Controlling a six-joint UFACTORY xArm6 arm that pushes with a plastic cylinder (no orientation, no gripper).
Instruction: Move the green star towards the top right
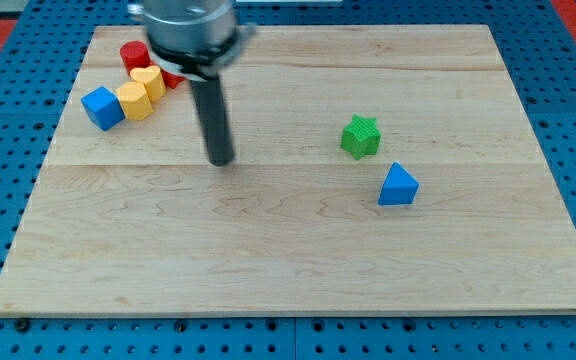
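Note:
The green star [361, 136] lies on the wooden board [298, 260], right of the middle. My tip [222, 160] rests on the board well to the star's left, apart from every block. A blue triangle [398, 186] lies just below and right of the star, with a small gap between them.
At the board's top left is a cluster: a blue cube [102, 107], a yellow hexagon block [134, 101], a yellow heart block [149, 80], a red cylinder [133, 55] and another red block [172, 76] partly hidden behind the rod. Blue pegboard surrounds the board.

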